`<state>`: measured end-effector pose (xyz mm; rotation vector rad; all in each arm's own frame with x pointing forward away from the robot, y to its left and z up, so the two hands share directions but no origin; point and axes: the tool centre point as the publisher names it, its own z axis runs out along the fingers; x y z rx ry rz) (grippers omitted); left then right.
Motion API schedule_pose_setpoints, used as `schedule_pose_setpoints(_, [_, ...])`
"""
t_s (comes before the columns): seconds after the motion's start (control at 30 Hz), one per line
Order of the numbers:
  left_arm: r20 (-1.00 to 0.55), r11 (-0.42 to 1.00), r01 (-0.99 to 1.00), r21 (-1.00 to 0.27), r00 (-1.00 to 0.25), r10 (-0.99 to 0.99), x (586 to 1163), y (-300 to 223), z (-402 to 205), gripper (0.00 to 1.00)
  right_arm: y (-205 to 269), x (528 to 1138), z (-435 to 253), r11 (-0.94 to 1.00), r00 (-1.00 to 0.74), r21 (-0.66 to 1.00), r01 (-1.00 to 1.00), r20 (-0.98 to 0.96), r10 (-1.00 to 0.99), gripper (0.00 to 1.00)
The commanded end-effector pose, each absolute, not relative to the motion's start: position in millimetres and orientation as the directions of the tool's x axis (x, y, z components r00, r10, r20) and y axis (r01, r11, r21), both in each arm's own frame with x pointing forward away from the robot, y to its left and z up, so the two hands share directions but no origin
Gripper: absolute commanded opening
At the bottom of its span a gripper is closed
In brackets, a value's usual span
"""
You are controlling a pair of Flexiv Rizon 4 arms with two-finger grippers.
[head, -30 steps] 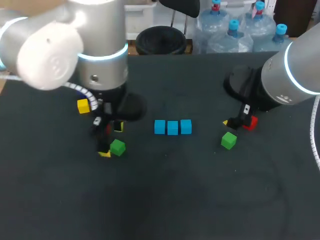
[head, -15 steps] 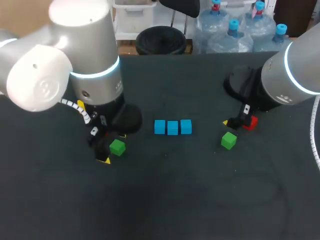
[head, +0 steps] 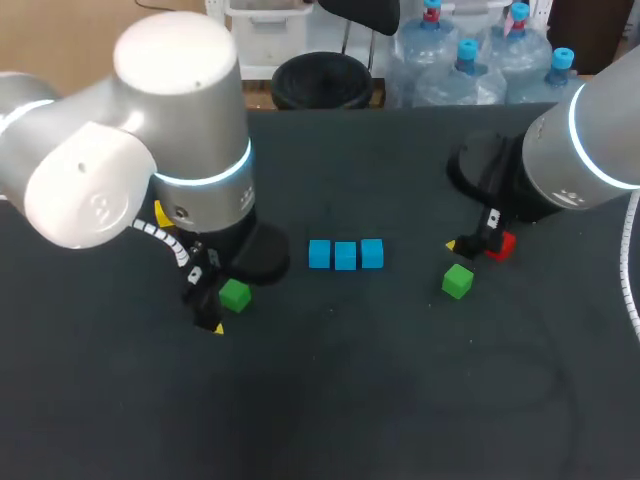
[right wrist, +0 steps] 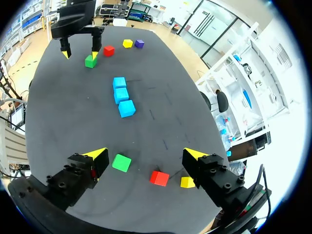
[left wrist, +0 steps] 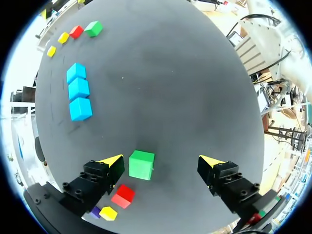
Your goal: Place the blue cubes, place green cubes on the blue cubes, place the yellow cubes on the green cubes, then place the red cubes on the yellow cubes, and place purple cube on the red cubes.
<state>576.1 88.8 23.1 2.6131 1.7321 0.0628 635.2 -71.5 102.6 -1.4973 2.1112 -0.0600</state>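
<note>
Plainly, the three blue cubes [head: 345,255] stand in a tight row at the middle of the dark, matte table [head: 420,400], with narrow gaps between them and nothing on top of them. They are smooth, square-edged blocks in one flat colour, like all the cubes.

The left gripper [left wrist: 163,163] hangs low over the table with its yellow-tipped fingers spread wide. The left green cube [left wrist: 142,165] rests on the table between them, just beside one fingertip and well apart from the other, so nothing is clamped. Under the gripper, by that nearer finger, lie the left red cube [left wrist: 123,195], the left yellow cube [left wrist: 108,213] and the purple cube [left wrist: 95,211], close together.

The right gripper [right wrist: 145,155] also has its fingers apart and holds nothing. The right green cube [right wrist: 121,163] lies flat on the table between them, nearer one finger. The right red cube [right wrist: 159,178] and right yellow cube [right wrist: 187,182] sit side by side under the gripper, towards the other finger — each apart from its neighbour. Both green cubes are well apart from the blue row, one on each side of it.
</note>
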Motion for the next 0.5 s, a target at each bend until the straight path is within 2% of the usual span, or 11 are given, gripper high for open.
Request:
schedule_pose_setpoints(0.03, [0.026,-0.387,0.922,0.013,0.386,0.922,583.3,87.1,20.6,1.0,-71.9,632.9,101.0,0.385,-0.232,-0.348,-0.855,-0.408,-0.883,1.0])
schedule_pose_setpoints(0.5, [0.0,-0.376,0.927,0.015,0.376,0.927,583.3,87.6,21.8,1.0,-71.9,632.9,101.0,0.385,-0.232,-0.348,-0.855,-0.408,-0.883,1.0])
